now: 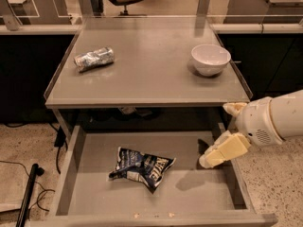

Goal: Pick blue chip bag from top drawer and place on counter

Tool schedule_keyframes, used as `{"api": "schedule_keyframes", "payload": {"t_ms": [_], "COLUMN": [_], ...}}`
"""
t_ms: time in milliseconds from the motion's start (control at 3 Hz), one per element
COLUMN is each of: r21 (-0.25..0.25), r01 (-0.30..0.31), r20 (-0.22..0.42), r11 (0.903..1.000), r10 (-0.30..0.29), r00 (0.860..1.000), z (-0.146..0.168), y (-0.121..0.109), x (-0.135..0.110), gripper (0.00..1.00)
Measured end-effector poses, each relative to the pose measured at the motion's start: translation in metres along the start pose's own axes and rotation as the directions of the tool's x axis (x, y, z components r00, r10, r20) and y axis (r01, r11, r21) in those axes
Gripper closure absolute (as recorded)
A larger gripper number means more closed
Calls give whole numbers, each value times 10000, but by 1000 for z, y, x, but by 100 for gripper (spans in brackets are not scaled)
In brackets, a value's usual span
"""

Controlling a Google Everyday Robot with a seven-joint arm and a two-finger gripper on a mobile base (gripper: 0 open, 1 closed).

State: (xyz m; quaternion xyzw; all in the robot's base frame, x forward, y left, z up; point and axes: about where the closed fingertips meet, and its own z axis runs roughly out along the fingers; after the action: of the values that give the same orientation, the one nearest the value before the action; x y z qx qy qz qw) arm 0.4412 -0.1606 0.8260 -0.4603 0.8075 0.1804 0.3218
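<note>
Blue chip bag (142,167) lies crumpled mid-floor in the open top drawer (65,174), below the counter (147,70). Gripper (210,159) hovers at the bag's 3 o'clock, apart from it (grip open).

The robot arm (277,117) is big, round and white, with a patch of tiny dots. Its end effector (223,151), at the near right, is a pale yellow block.
</note>
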Motion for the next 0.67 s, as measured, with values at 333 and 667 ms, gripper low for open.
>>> {"api": "schedule_keyframes", "payload": {"t_ms": [333, 667], "r21": [-138, -164], "r01": [-74, -148], "r20": [-159, -223], "r11": [9999, 9998], "r10": [71, 145], "r00": [9998, 9996], "z": [31, 59], "y": [5, 10], "x": [0, -2], "gripper": [0, 0]}}
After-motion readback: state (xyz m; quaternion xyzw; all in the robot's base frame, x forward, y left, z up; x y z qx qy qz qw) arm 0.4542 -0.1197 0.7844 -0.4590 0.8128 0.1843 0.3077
